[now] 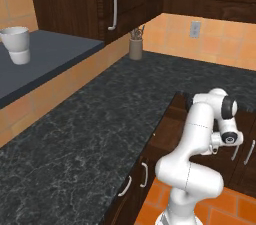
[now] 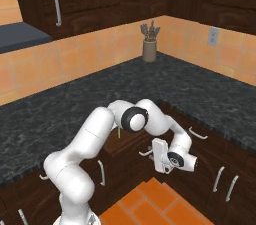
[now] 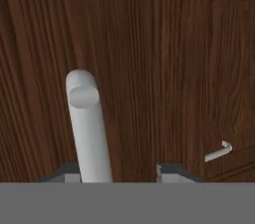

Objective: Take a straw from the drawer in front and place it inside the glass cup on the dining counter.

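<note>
White arm folded low and forward — pincer (image 3: 119, 170) at wrist's end, jaws parted.

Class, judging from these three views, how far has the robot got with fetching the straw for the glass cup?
Done: the shallow dark brown wooden drawer looks pulled out, with the thin bright green straw showing in it. In hand: the fingers stand apart around the drawer's curved silver handle, not clamping it. Left: grasp the straw, carry it to the glass cup and put it in.

Straw (image 2: 119, 132) in drawer (image 2: 131, 140), under worktop (image 2: 75, 114)
</note>
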Available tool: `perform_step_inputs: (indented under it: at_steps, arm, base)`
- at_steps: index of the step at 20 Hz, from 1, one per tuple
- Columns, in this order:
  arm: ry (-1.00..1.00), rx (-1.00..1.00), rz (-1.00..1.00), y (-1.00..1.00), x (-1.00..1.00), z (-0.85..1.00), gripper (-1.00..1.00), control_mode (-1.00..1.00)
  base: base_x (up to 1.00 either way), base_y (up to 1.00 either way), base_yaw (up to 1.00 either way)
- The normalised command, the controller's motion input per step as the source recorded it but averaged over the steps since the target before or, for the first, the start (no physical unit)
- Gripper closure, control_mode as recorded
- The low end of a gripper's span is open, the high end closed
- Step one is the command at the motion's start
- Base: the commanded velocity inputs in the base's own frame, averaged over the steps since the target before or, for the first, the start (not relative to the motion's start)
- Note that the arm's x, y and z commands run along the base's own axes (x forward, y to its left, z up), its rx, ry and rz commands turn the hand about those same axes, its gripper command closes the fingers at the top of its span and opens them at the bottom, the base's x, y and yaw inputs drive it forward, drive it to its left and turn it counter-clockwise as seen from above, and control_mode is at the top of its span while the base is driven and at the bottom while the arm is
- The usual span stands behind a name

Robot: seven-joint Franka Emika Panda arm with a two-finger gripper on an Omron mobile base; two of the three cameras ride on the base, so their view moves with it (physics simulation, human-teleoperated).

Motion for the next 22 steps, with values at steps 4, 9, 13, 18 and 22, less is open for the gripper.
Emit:
perform_step_inputs:
  at_steps: [4, 9, 13, 18, 22]
  arm:
    - [0.07, -0.03, 0.00, -0.22, 0.00, -0.30, -1.00, -1.00]
    - [-0.07, -0.01, 0.00, -0.48, -0.33, 0.48, -1.00, -1.00]
    - [-0.15, -0.08, 0.00, -0.22, -0.35, 0.90, -1.00, -1.00]
    - [-0.13, -0.06, 0.00, -0.09, -0.30, 0.86, -1.00, -1.00]
    - [0.00, -0.09, 0.04, 0.08, -0.08, 0.84, -1.00, -1.00]
  base:
    - [0.00, 0.00, 0.00]
    - [0.00, 0.00, 0.00]
    - [0.00, 0.00, 0.00]
    - [0.00, 0.00, 0.00]
    - [0.00, 0.00, 0.00]
